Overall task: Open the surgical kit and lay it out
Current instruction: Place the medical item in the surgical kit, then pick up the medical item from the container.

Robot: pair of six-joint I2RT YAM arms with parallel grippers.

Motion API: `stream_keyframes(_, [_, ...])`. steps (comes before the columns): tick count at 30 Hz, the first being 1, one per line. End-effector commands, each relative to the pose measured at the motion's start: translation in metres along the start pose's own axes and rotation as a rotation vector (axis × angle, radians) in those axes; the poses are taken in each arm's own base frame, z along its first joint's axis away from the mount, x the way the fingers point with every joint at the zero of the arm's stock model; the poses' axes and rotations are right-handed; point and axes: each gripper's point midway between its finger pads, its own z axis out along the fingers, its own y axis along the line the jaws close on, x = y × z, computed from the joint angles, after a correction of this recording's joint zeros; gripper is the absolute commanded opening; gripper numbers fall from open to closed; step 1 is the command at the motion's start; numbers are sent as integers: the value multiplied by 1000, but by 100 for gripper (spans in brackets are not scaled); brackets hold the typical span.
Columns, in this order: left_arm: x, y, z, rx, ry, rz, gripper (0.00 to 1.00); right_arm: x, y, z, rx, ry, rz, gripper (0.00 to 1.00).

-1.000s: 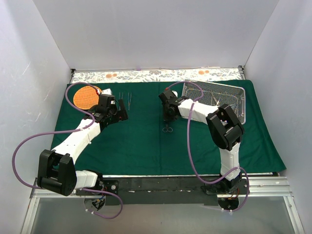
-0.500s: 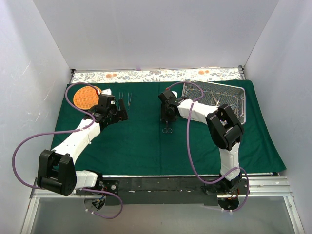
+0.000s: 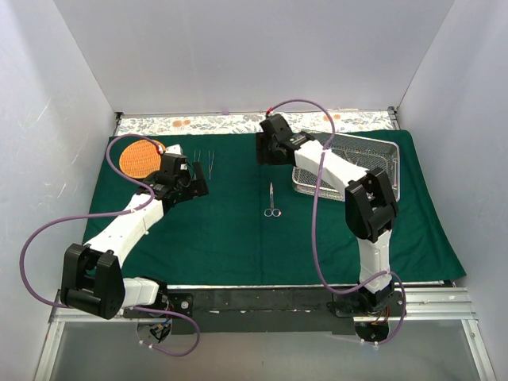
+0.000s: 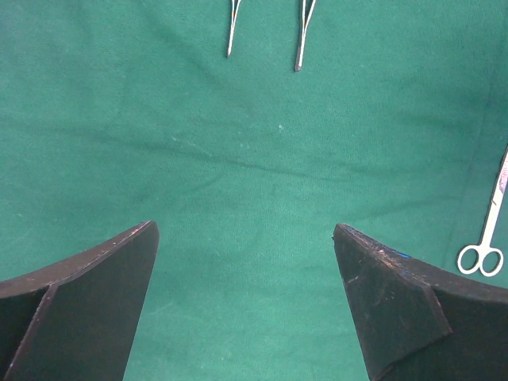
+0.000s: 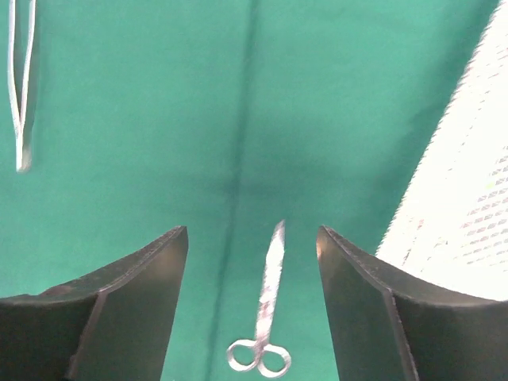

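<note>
The dark green cloth wrap (image 3: 238, 230) lies spread flat over the table. The silver mesh tray (image 3: 373, 151) sits on it at the back right, and what it holds is hidden by the right arm. A pair of steel scissors (image 3: 272, 200) (image 5: 266, 317) lies alone mid-cloth. Two tweezers (image 3: 205, 157) (image 4: 302, 36) lie side by side at the back left. My right gripper (image 3: 266, 151) (image 5: 252, 238) hangs open above and behind the scissors, holding nothing. My left gripper (image 3: 196, 186) (image 4: 246, 238) is open over bare cloth, just short of the tweezers.
A round woven orange mat (image 3: 140, 157) sits at the back left corner of the cloth. A floral patterned strip (image 3: 238, 123) runs along the back edge. White walls close in three sides. The scissors (image 4: 486, 238) show at the right edge of the left wrist view.
My right gripper opened, let go of the scissors onto the cloth, then rose and drew back toward the rear. The left arm has not moved.
</note>
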Motion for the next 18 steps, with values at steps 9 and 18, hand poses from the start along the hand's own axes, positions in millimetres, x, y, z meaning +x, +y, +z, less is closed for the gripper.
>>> stream_keyframes(9, [-16, -9, -4, 27, -45, 1, 93, 35, -67, 8, 68, 175, -5, 77])
stream_keyframes(18, [-15, -9, -1, 23, -38, 6, 93, 33, -78, -24, 26, 164, -43, 77])
